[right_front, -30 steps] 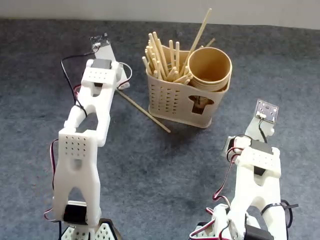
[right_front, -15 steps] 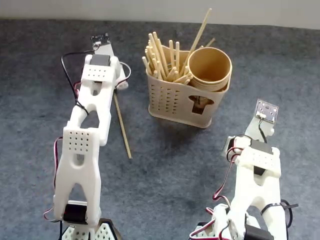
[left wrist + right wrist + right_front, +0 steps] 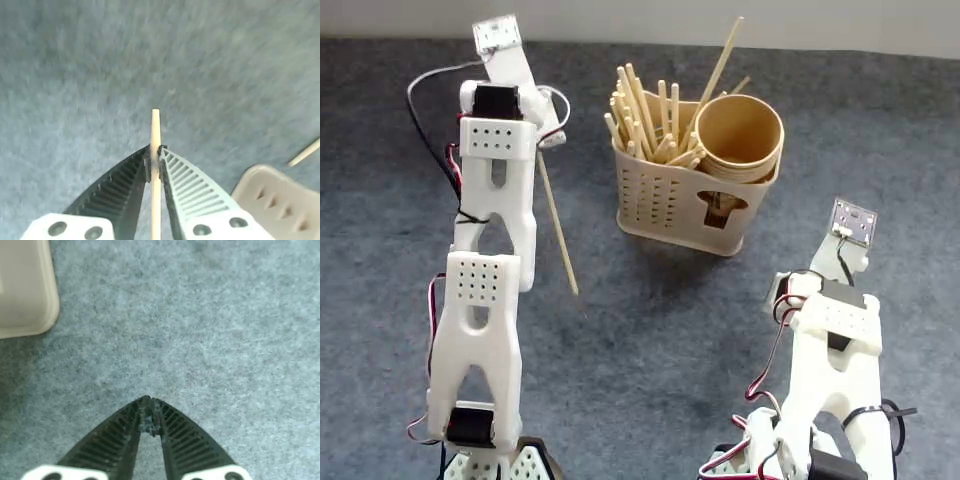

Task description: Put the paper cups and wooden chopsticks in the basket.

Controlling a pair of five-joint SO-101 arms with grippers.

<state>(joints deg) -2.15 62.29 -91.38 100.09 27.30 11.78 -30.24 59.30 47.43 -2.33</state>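
Chopstick (image 3: 558, 225): gripped by L tool (image 3: 155, 151), near basket (image 3: 670, 205), not in yet.
Change: raised off tabletop (image 3: 640, 350), arm moved straight up.
Meaning: prob. last loose stick; next drop in.
R tool (image 3: 148, 407): clenched, empty.

chopstick (image 3: 155, 127) cropped by frame edge, basket (image 3: 22, 287) mostly out of frame

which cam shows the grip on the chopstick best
The left wrist view: the chopstick sits clamped between the left gripper's fingers, tip poking past them. The high view shows most of its length beside the basket, with the left arm covering the grip. The right wrist view faces carpet and a basket corner.
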